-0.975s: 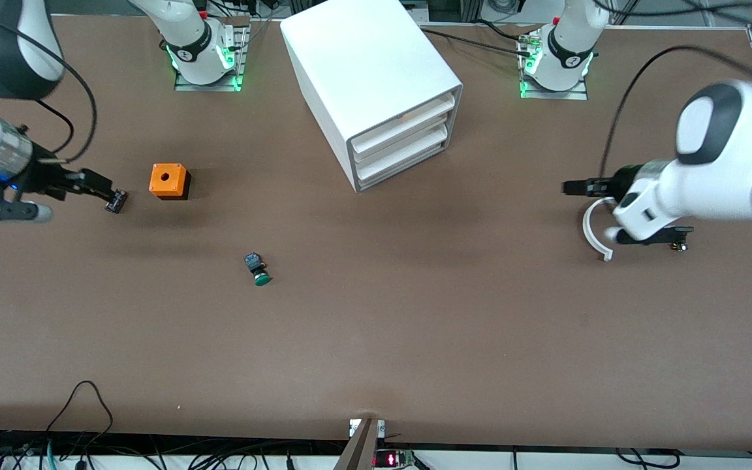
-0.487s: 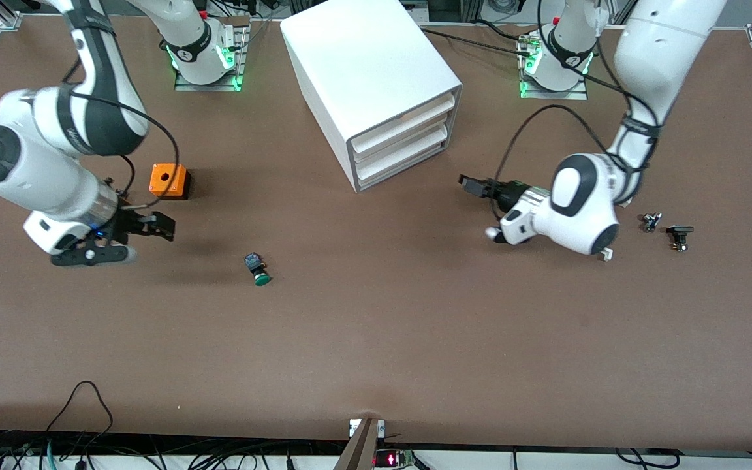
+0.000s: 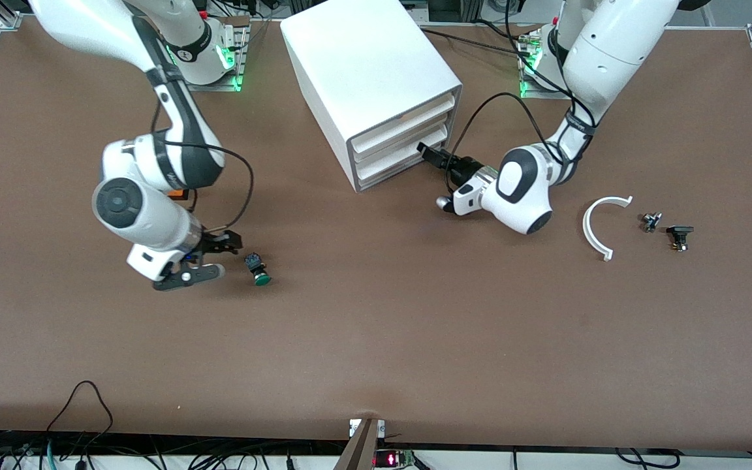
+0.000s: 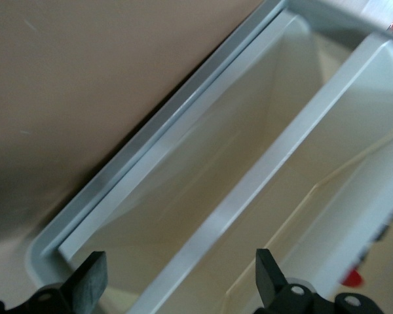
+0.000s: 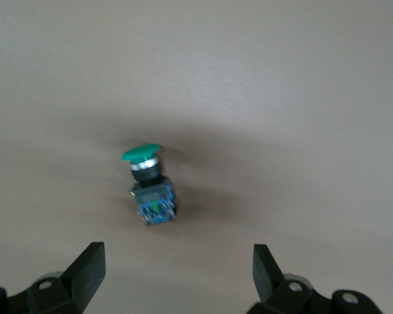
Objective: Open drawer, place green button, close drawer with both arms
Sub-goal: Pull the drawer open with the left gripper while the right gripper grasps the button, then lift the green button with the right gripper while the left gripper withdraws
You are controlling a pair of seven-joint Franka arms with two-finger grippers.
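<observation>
The white cabinet (image 3: 369, 72) stands toward the robots' bases; its lowest drawer (image 3: 402, 163) is shut. My left gripper (image 3: 429, 155) is at that drawer's front, at the end toward the left arm. In the left wrist view the gripper (image 4: 177, 278) is open, with the drawer's recessed front (image 4: 203, 176) close before its fingers. The green-capped button (image 3: 258, 269) lies on its side on the table. My right gripper (image 3: 227, 243) is well above the table beside it, on the right arm's side. In the right wrist view the gripper (image 5: 177, 268) is open and empty, with the button (image 5: 149, 186) ahead of it.
An orange cube (image 3: 181, 193) is mostly hidden by the right arm. A white curved piece (image 3: 601, 225) and two small black parts (image 3: 650, 222) (image 3: 679, 236) lie toward the left arm's end. The brown table (image 3: 376, 339) reaches to the front edge.
Both arms have swung in from the table's ends. The right gripper came down beside the button. The left gripper moved to the lowest drawer's front, uncovering the white curved piece.
</observation>
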